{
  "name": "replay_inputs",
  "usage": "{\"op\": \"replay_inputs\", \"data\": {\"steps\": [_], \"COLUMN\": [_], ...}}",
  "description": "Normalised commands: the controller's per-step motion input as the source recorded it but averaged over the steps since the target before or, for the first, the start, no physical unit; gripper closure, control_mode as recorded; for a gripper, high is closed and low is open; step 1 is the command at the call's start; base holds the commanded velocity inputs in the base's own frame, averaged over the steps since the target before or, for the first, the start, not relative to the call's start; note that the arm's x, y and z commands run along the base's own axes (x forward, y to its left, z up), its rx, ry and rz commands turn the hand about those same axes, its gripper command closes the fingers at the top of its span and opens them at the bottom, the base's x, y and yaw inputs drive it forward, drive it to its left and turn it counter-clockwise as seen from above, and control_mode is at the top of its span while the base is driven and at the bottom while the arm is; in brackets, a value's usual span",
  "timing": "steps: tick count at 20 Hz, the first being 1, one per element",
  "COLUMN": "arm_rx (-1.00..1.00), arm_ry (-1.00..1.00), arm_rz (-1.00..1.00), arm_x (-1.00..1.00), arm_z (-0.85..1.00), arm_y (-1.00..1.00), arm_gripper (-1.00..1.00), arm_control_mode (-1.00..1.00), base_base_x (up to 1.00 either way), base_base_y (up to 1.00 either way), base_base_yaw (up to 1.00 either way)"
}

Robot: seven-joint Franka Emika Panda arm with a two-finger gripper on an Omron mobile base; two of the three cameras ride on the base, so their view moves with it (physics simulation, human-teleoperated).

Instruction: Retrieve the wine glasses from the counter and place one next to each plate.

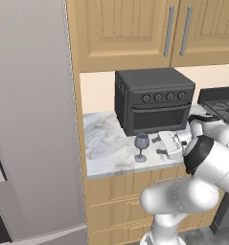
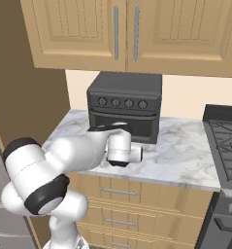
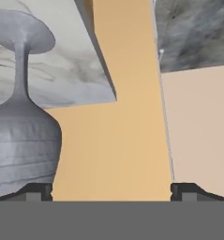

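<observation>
1. Marble, white with grey veins, forms the bench [image 1: 104, 143] seen in the left base view, carried on light wooden drawers. A single wine glass [image 1: 141, 146] of greyish-purple tint is stood upright near the front edge, in front of the dark toaster oven [image 1: 152, 100] and apart from it. The pincer [image 1: 169, 144] is held level just to the right of the glass, pointed toward it, with a narrow gap left between them. A grey fridge [image 1: 34, 119] is seen along the left side, wooden wall cupboards [image 1: 149, 28] above, and a dark stove [image 1: 223, 107] at the right edge.

2. From the right base view, the white arm is seen stretched over the bench [image 2: 185, 151] in front of the toaster oven [image 2: 124, 104]. The glass is hidden behind the wrist here. The stove [image 2: 226, 141] lies to the right, and the wall cupboards [image 2: 137, 29] hang above.

3. In the hand view, which is rolled so that the scene appears upside down, the glass [image 3: 19, 136] is shown large at the left, its foot toward the top against the marble [image 3: 66, 70]. The two fingertips [image 3: 36, 191] are spread wide; the bowl lies at the left fingertip and nothing is pinched.
</observation>
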Motion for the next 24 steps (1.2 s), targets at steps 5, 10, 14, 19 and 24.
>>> {"op": "replay_inputs", "data": {"steps": [5,10,14,19,24], "arm_rx": [0.00,0.00,0.00,0.00,0.00], "arm_ry": [0.01,0.00,0.00,0.00,0.01], "arm_rz": [0.00,0.00,0.00,0.00,0.00], "arm_x": [0.09,0.00,0.00,0.00,0.00], "arm_z": [0.00,-0.01,-0.04,-0.07,-0.10], "arm_y": [0.00,0.00,0.00,0.00,0.00], "arm_gripper": [-1.00,-1.00,-1.00,-1.00,-1.00], "arm_control_mode": [-1.00,-1.00,-1.00,-1.00,-1.00], "base_base_x": [0.00,0.00,0.00,0.00,0.00], "base_base_y": [0.00,0.00,0.00,0.00,0.00], "base_base_yaw": [0.00,0.00,0.00,0.00,0.00]}}
